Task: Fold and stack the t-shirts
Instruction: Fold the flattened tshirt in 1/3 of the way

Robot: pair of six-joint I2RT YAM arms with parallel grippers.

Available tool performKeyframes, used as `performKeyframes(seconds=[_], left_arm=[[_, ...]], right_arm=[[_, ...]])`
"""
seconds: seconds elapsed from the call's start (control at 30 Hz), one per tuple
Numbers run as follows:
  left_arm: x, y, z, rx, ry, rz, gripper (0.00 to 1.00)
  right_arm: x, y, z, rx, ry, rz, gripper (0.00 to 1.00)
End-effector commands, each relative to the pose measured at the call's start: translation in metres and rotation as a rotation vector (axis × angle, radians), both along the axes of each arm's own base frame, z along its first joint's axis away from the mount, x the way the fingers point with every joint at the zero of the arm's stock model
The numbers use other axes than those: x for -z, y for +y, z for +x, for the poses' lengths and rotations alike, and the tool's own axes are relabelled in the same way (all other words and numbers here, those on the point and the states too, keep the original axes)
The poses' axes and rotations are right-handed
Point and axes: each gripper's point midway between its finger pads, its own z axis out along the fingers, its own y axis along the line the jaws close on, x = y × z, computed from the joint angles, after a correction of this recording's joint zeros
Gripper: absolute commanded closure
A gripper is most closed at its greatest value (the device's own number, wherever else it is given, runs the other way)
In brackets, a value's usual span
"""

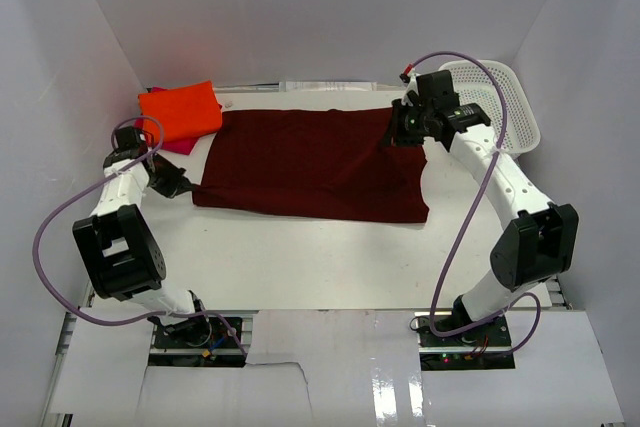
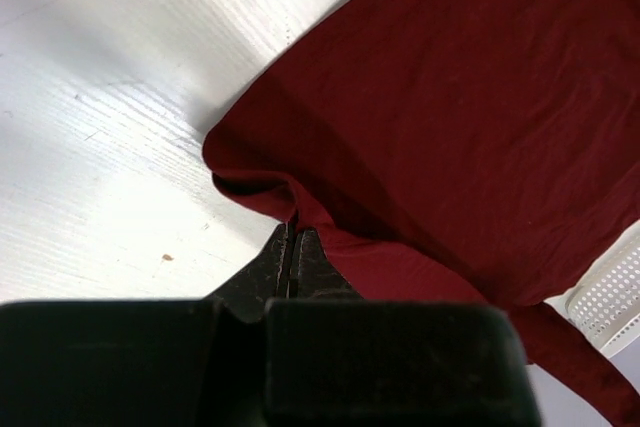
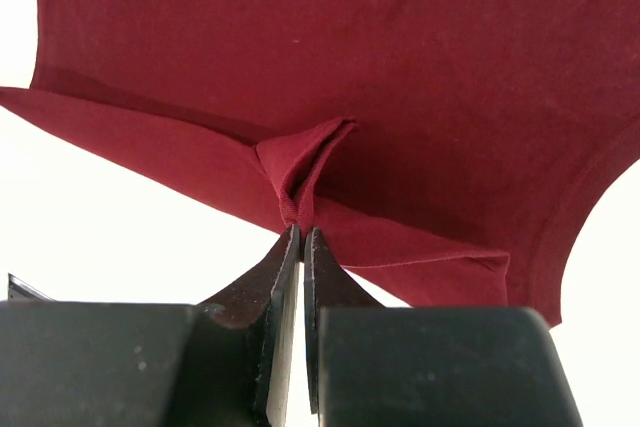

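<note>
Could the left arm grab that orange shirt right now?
Probably not yet: the left hand is shut on the maroon shirt. The orange shirt lies close by, nothing between, once it lets go.

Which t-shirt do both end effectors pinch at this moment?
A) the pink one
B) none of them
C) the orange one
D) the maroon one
D: the wrist views show the left end effector and the right end effector each shut on a fold of the maroon t-shirt.

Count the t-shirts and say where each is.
3. The maroon t-shirt lies spread out in the middle; the orange t-shirt sits folded at the far left; the pink t-shirt peeks from under it, mostly hidden.
</note>
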Motion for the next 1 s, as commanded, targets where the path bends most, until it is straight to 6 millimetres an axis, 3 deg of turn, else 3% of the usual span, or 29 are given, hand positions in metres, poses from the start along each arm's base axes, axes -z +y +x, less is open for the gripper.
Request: performKeyframes(seconds=[0.0,0.2,0.4,0.97], left_arm=[[-0.016,-0.006,0.017,0.030,-0.050,0.021,1.00],[-0.007,-0.016,0.022,0.059,-0.023,0.036,1.00],[0.001,-0.013,0.023,0.063,0.006,0.051,1.00],[-0.021,-0.005,0.053,0.059,-0.036,0.059,1.00]], right_arm=[[-0.028,0.001,0.017,-0.014,-0.092,0.024,0.92],[-0.031,0.000,0.024,-0.014,-0.103,0.023,0.92],[-0.033,-0.003,0.032,-0.012,-0.108,0.028,0.92],[-0.024,-0.013,0.048,0.009,-0.091,0.035,0.92]])
